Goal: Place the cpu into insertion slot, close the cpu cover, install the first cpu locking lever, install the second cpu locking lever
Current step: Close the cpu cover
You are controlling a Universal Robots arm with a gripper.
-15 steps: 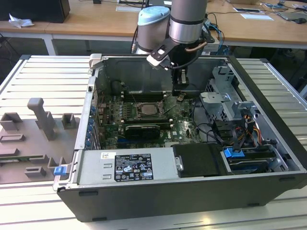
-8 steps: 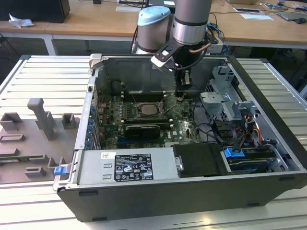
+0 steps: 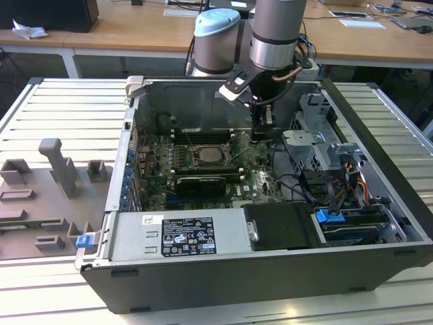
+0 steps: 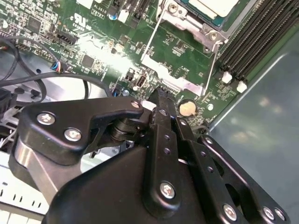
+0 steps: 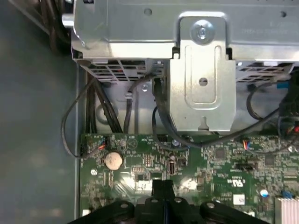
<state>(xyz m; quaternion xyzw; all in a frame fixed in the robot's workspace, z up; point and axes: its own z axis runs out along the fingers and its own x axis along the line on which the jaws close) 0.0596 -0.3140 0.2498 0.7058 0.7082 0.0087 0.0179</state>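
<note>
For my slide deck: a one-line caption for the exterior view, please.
The gripper hangs inside the open computer case, above the motherboard, to the exterior view's right of the insertion slot.

A robotics lab: a robot arm (image 3: 274,34) over an opened computer case (image 3: 223,288) on a slatted metal table (image 3: 61,101), wooden desks (image 3: 135,30) behind.

Bright even light, white glare on circuit board (image 4: 117,51)

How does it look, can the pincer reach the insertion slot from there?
Likely yes. The pincer hangs low inside the open case, just to the exterior view's right of the insertion slot; only flat motherboard and the slot's metal levers and bracket lie between them, nothing tall in the way.
</note>
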